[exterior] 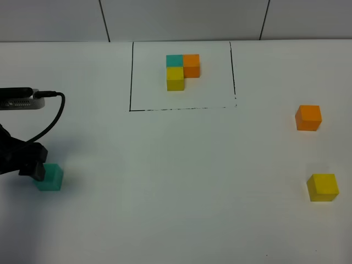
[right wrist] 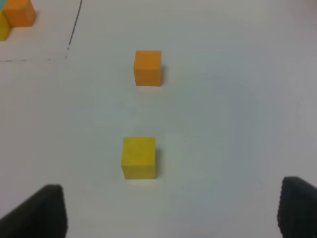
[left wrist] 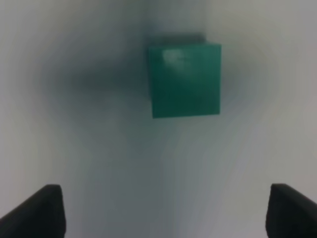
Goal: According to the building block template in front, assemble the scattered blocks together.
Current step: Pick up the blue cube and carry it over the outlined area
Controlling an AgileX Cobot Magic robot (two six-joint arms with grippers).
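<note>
Table (exterior: 165, 192): teal cube (left wrist: 184, 79) beyond L jaws

white table (exterior: 181, 181) before a grey panelled wall (exterior: 181, 19)

table (exterior: 181, 181) mid: bare, free pass | orange cube (exterior: 308, 117) / yellow cube (exterior: 322, 187): well apart, gap passable
</note>
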